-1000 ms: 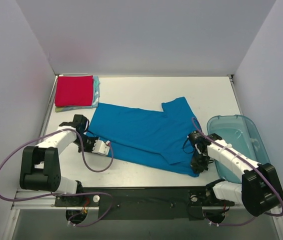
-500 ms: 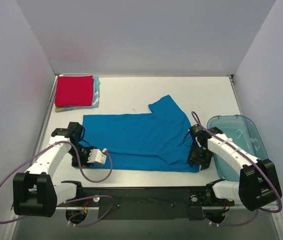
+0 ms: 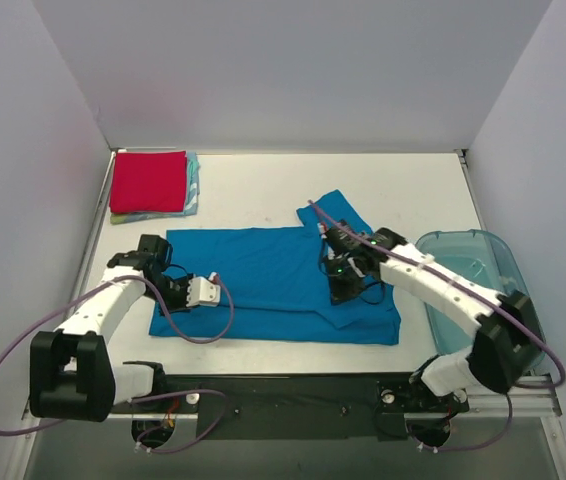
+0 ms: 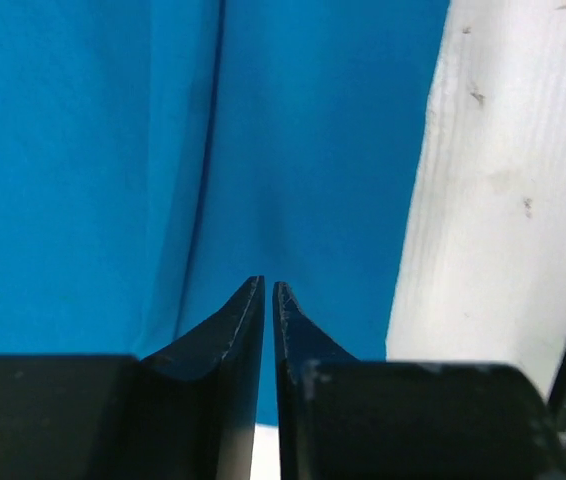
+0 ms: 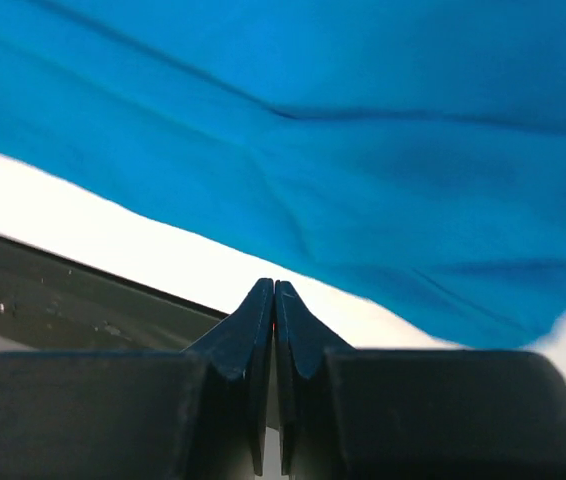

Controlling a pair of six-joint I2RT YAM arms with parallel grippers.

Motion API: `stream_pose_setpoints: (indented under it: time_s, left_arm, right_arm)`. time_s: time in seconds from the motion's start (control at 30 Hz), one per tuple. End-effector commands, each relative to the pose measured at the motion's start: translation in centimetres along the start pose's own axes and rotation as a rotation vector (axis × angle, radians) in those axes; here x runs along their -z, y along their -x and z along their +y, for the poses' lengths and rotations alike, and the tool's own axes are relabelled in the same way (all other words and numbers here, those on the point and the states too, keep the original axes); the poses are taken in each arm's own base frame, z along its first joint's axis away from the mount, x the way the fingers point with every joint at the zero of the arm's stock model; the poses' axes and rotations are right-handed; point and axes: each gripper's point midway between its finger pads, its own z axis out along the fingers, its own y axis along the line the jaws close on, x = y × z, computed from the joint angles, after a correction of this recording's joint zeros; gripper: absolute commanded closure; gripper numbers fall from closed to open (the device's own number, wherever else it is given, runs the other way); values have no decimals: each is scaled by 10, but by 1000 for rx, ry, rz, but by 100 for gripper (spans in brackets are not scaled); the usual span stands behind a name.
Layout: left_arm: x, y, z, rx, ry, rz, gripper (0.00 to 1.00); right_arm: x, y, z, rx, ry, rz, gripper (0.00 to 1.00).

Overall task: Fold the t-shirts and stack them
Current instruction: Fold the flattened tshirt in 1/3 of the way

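Near the front edge of the table [image 3: 413,190], the left gripper [image 4: 269,288] is over the left part of the bright blue t-shirt [image 3: 263,275]; its 2 fingers stand almost together, with only a thin slit between them and no cloth in that slit; the right gripper [image 5: 274,285] is above the right part of the same shirt, its 2 fingers pressed fully together and holding nothing; the shirt lies flat in the middle of the table, partly folded, with 1 sleeve pointing to the far side; a translucent blue bin [image 3: 483,262] stands at the right edge; in the far left corner lies a stack of folded shirts, the red t-shirt [image 3: 148,180] on top and a light teal shirt [image 3: 194,185] showing under it.
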Motion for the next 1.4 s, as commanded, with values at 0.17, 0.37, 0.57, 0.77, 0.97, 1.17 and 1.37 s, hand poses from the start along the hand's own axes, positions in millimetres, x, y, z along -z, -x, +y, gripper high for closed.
stream_pose_setpoints:
  time_s: [0.17,0.37,0.57,0.77,0.97,1.17,1.37]
  left_arm:
    - [-28,2,53,-14,169,-55,84]
    - [-42,-14,51,2,154,-19,84]
    - [-43,-23,74,104,260,-11,84]
    - [-26,-7,100,222,320,-81,84]
    - [-15,0,125,314,415,-133,80]
    - [-4,-18,136,304,474,-59,80]
    - [22,-13,148,382,490,-67,80]
  right_arm:
    - [-66,-6,76,338,285,208,100]
    - [-96,-9,58,333,178,259,100]
    - [-107,16,41,287,61,208,100]
    - [-117,41,31,267,4,181,100]
    - [-116,65,21,229,-12,147,100]
    - [-97,78,28,267,25,112,100]
    - [-58,94,20,180,31,48,100]
